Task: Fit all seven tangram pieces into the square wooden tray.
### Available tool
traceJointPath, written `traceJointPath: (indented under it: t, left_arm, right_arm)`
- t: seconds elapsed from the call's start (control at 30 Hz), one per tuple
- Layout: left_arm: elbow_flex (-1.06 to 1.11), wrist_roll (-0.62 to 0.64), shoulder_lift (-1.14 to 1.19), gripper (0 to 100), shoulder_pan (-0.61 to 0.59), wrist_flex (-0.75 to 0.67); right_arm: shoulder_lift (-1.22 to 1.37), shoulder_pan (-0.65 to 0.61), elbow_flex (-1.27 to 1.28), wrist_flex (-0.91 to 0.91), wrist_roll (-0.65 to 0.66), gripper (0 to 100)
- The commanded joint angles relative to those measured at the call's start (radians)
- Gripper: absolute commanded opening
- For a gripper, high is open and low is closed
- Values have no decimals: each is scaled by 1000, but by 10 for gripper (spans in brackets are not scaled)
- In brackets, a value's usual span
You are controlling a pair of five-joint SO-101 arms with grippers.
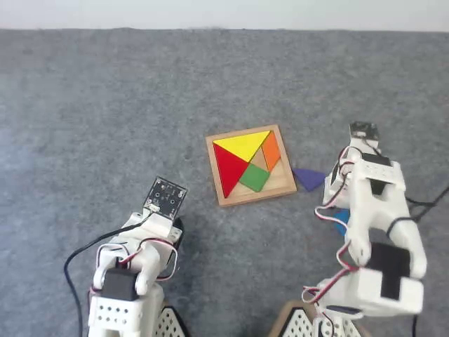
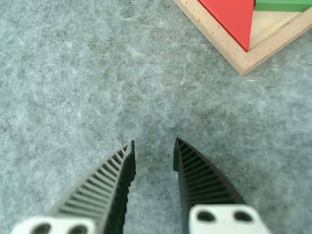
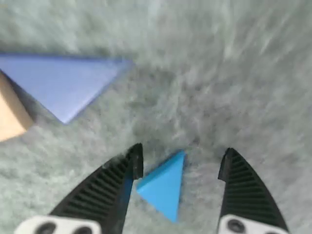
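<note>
The square wooden tray [image 1: 282,185] lies mid-table and holds a yellow triangle [image 1: 244,145], a red triangle [image 1: 228,170], an orange piece [image 1: 271,151] and a green square [image 1: 255,177]. A purple triangle [image 1: 309,178] rests on the carpet just right of the tray. My right gripper [image 3: 184,150] is open, its fingers on either side of a small light blue triangle [image 3: 163,187], with the purple triangle [image 3: 63,83] and a tray corner [image 3: 9,114] beyond. My left gripper [image 2: 154,143] is open and empty over bare carpet, short of the tray's near corner [image 2: 234,53].
Grey carpet [image 1: 105,105] covers the whole table. The right arm's body [image 1: 375,210] stands right of the tray and covers most of the light blue triangle [image 1: 341,219] from above. The left arm [image 1: 140,260] sits front left.
</note>
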Motion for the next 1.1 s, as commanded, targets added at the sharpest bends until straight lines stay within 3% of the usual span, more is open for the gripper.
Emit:
traceJointPath:
  t: [0.0, 0.07, 0.33, 0.77, 1.07]
  left_arm:
    - [-12, 8, -21, 123, -3, 3]
    - [-12, 8, -21, 123, -3, 3]
    - [-12, 8, -21, 123, -3, 3]
    - [-12, 8, -21, 123, -3, 3]
    - [-12, 8, -21, 123, -3, 3]
  right_arm:
    - [18, -24, -101, 117, -130, 153]
    - [8, -39, -110, 137, -124, 124]
    - [-87, -47, -25, 128, -199, 262]
    - [-85, -110, -5, 174, -196, 243]
    - [-44, -102, 12, 107, -198, 154]
